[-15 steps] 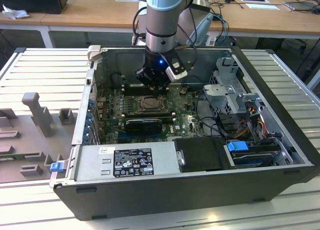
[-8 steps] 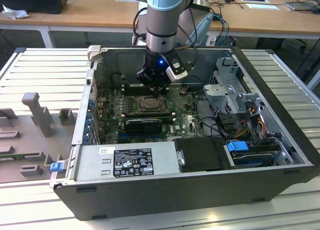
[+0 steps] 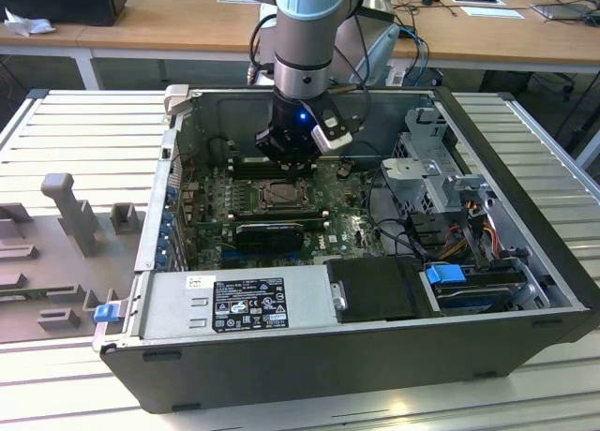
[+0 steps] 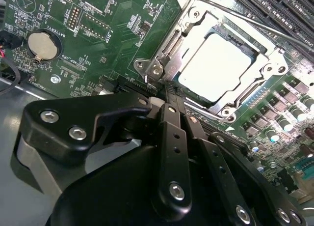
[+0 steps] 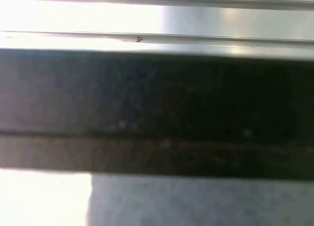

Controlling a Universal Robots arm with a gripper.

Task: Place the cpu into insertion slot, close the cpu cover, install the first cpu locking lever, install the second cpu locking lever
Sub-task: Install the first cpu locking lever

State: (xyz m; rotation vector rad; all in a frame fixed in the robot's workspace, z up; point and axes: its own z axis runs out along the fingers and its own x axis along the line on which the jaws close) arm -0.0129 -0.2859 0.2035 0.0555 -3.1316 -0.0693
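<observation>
One cpu, pale silver square, sat in the insertion slot with the cpu cover framing it. Gripper fingers were pinched together at the socket's edge, grasping nothing visible. One coin battery nearby.

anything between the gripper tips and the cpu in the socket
In the second wrist view, the silver cpu cover frame edge, with its hinge, lies between the gripper and the cpu; nothing else intervenes.
</observation>
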